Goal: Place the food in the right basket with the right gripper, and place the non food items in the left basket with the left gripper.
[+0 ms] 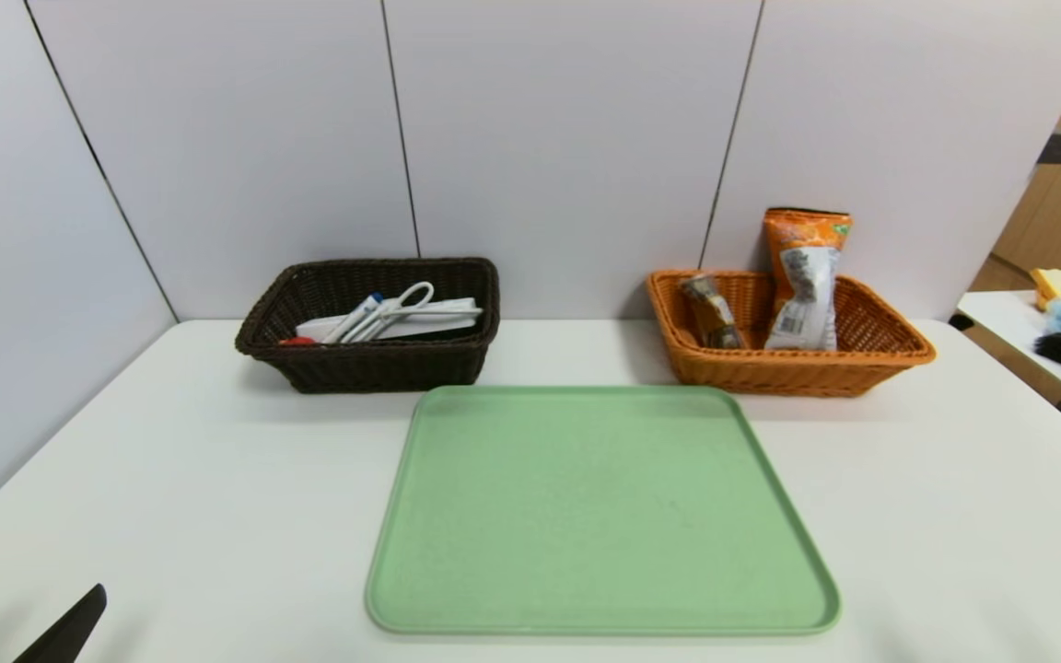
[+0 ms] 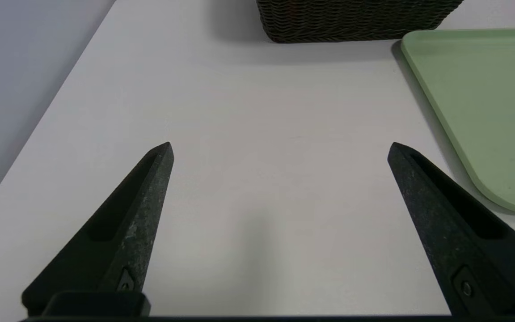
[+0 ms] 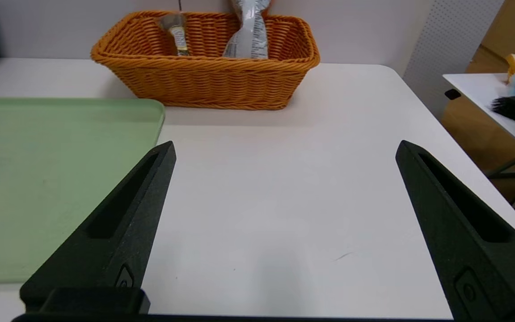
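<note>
snack bags (image 1: 802, 281) are held in the orange basket (image 1: 871, 361), a power strip in the dark basket (image 1: 374, 366). left gripper (image 2: 280, 150) and right gripper (image 3: 284, 150) are parked wide apart beside the green tray (image 1: 600, 516).

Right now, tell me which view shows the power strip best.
The head view: the power strip lies in the dark basket, white cord looped and in plain sight. The left wrist view shows only that basket's outer wall; the right wrist view catches only its edge, and no power strip.
</note>
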`<state>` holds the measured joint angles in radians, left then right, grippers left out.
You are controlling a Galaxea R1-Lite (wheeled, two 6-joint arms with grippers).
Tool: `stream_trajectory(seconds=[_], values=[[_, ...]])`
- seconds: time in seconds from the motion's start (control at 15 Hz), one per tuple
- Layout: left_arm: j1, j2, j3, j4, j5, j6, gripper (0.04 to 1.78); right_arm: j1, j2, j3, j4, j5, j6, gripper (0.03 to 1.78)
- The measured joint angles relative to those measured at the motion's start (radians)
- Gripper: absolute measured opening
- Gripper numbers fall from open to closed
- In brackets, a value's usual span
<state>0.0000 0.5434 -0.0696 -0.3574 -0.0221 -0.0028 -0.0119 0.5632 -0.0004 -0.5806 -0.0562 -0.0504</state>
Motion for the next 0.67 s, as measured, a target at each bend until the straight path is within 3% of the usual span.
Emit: stream_trajectory(seconds=[0.2,0.47,0.53,0.67], values=[[0.004,-0.096,0.043,0.011,-0.052,-0.001,1.69,-0.006,-0.206,-0.009,0.203,0.051,-0.007,1.70],[0.013,-0.265,0.034,0.133,-0.076,0.002,1.69,0.007,-0.473,-0.073,0.586,0.128,-0.032,1.70],[0.013,-0.310,0.025,0.169,-0.077,0.003,1.69,0.010,-0.505,-0.083,0.644,0.144,-0.043,1.70],[0.009,-0.396,0.013,0.218,-0.077,0.014,1.69,0.011,-0.538,-0.081,0.658,0.148,-0.060,1.70]])
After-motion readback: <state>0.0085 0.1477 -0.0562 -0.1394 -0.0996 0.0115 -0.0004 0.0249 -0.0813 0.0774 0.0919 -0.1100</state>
